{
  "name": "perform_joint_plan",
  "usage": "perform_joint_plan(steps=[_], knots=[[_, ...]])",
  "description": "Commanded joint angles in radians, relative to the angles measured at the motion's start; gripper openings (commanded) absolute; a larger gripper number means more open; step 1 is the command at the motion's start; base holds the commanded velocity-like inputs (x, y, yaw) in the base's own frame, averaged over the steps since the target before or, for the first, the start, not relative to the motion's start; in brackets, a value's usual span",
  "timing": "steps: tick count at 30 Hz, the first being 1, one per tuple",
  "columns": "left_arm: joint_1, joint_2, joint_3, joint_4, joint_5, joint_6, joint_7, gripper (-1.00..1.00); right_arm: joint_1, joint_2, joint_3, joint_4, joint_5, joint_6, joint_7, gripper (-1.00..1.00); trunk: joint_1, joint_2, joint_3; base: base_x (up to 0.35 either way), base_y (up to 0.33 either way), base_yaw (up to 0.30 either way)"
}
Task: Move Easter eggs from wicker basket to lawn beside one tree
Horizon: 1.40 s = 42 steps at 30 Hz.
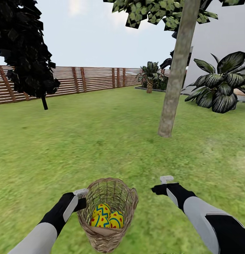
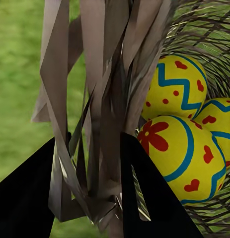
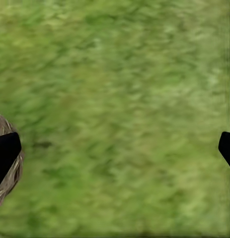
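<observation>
The brown wicker basket (image 1: pixel 107 240) is close in front of me, low in the head view, over the lawn (image 1: pixel 101 141). Three yellow Easter eggs (image 1: pixel 101 211) with red dots and blue zigzags lie inside it, seen close in the left wrist view as eggs (image 2: pixel 182 158). My left gripper (image 1: pixel 82 199) is shut on the basket's rim; the wicker strips (image 2: pixel 95 74) pass between its black fingers (image 2: pixel 154 198). My right gripper (image 1: pixel 161 185) hangs open over bare grass to the basket's right, open gripper (image 3: pixel 115 148). The tree (image 1: pixel 177 70) with its grey-brown trunk stands ahead to the right.
A brown slat fence (image 1: pixel 83 79) closes the far side. A dark narrow tree (image 1: pixel 23 53) stands at the left, a short palm (image 1: pixel 149 76) and a broad-leaf bush (image 1: pixel 221 84) at the right by a white wall (image 1: pixel 225 35). Open grass lies between me and the trunk.
</observation>
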<state>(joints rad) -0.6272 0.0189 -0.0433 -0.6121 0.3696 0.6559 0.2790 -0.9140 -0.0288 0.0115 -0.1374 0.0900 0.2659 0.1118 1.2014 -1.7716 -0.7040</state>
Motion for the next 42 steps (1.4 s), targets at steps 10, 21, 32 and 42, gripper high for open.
perform_joint_plan(steps=[10,21,32,42], knots=[[0.000,0.001,-0.004,-0.003,0.015,0.001,0.008,-1.00,0.169,0.000,0.001,0.003,0.014,-0.032,-0.008,1.00,-0.039,0.070,0.035,0.000,0.000,-0.143],[0.000,0.002,-0.003,-0.001,0.017,0.001,0.003,-1.00,0.287,0.001,0.002,0.134,0.021,-0.185,-0.010,1.00,-0.081,0.147,0.069,0.000,0.000,0.000],[0.000,0.004,-0.003,-0.001,0.017,0.001,-0.014,-1.00,0.345,-0.002,0.002,0.149,0.020,-0.221,-0.011,1.00,-0.123,0.224,0.104,0.000,0.000,0.000],[0.000,0.004,-0.003,-0.001,0.017,0.001,-0.014,-1.00,0.345,0.000,0.002,0.148,0.020,-0.219,-0.010,1.00,-0.161,0.294,0.135,0.000,0.000,0.000]])
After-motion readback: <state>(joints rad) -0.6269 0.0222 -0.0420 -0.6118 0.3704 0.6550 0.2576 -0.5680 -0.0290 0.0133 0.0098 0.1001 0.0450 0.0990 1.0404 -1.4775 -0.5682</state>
